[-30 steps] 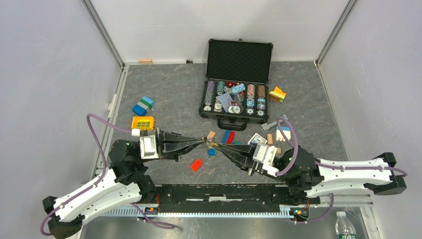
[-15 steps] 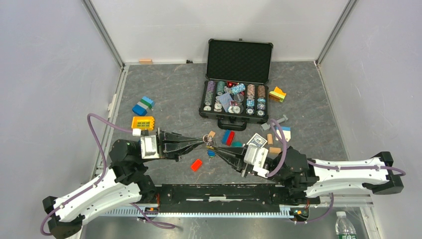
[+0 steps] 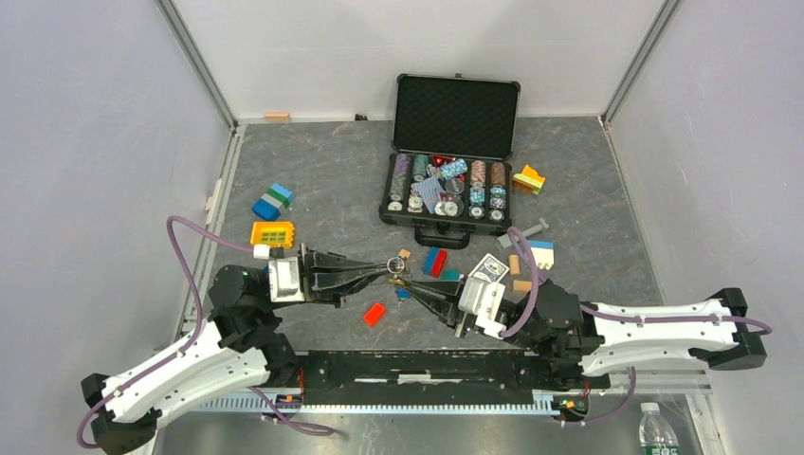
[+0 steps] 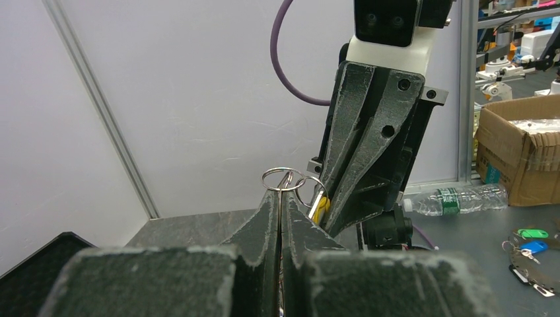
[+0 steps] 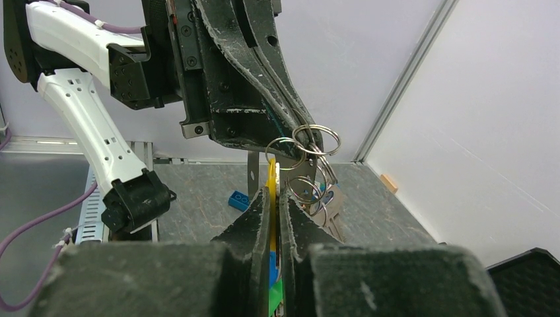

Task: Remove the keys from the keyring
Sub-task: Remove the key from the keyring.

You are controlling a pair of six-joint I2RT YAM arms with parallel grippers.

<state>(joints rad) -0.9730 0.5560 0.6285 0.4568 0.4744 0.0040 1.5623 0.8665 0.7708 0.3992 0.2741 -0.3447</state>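
Above the table (image 3: 313, 180) near its front edge, my left gripper (image 4: 281, 198) is clamped shut on the keyring (image 3: 395, 264), and my right gripper (image 5: 276, 191) is pinched tight on a yellow-capped key (image 5: 271, 211) hanging from it. If I pull askew, I judge the thin wire could slip from my left tips, or the plastic cap could slide free, dropping the whole bunch onto the table.

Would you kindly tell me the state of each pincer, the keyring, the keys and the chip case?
left pincer, shut on the keyring.
right pincer, shut on the keys.
keyring, held in the air between both pincers.
keys, threaded on the keyring, hanging.
chip case, open, lid upright.
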